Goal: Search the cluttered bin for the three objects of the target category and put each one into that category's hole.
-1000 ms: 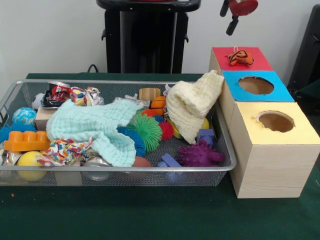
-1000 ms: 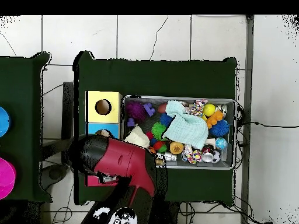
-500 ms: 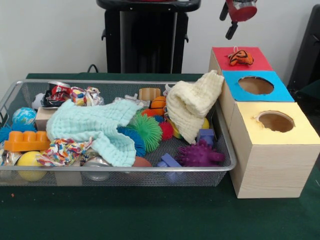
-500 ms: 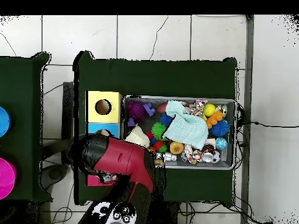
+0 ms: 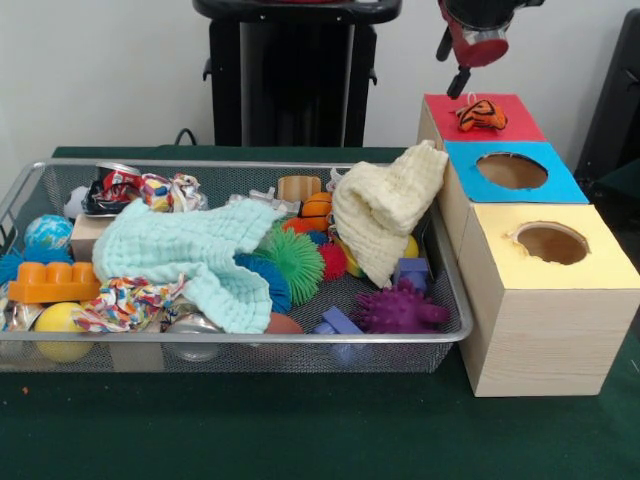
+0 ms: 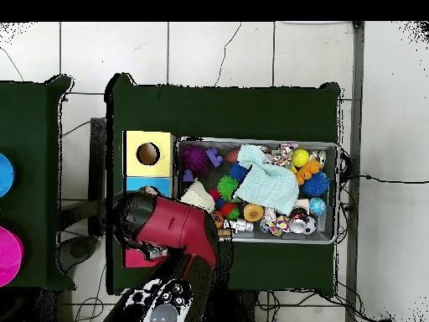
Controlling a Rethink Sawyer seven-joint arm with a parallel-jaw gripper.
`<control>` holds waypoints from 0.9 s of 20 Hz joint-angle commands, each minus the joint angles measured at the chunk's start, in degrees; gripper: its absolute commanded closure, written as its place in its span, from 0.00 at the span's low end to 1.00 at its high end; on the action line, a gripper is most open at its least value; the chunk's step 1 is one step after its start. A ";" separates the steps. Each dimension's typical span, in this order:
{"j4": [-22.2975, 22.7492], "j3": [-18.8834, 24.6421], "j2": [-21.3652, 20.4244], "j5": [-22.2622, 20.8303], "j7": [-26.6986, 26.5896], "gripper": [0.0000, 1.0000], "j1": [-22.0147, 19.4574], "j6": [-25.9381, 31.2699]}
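- The wide, shallow silver wire-mesh bin (image 5: 250, 345) sits on the dark green worktop (image 5: 300, 430), filling the left and centre of the front view, its right end just beside the row of boxes.
- At the bin's left end lie a blue-and-green globe ball (image 5: 47, 231), an orange plastic building block (image 5: 52, 282) and a yellow ball (image 5: 60, 322) against the near wall.
- A crushed red drink can (image 5: 112, 187) lies against the far wall.
- A pale mint-green cloth (image 5: 195, 258) is spread across the middle of the bin, over part of a multicoloured knotted rope toy (image 5: 125, 303).
- A green spiky rubber ball (image 5: 295, 262) lies right of the mint cloth, touching a small red spiky ball (image 5: 333, 261).
- A cream knitted cloth (image 5: 385, 205) is draped at the bin's right end, its top leaning against the boxes.
- A purple spiky rubber toy (image 5: 398, 308) lies in the near right corner.
- Three wooden boxes stand in a row: yellow-topped box (image 5: 590, 270) nearest, blue-topped box (image 5: 560, 185) in the middle, both with round holes, and red-topped box (image 5: 520, 125) farthest.
- A small orange-and-black striped plush tiger (image 5: 481, 115) lies on the red top.
- The red and black gripper (image 5: 465, 60) hangs above the red-topped box, clear of the tiger; it is open, and nothing is seen in it.
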 commanded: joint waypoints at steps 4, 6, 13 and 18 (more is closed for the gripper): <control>-3.54 6.14 6.56 4.92 14.76 0.00 2.22 -7.43; -4.33 5.33 7.43 4.96 15.69 0.00 3.12 -7.30; -9.66 -0.59 13.61 5.30 26.50 0.00 9.94 -4.21; -11.11 -1.58 15.44 6.17 28.49 0.00 11.13 -2.04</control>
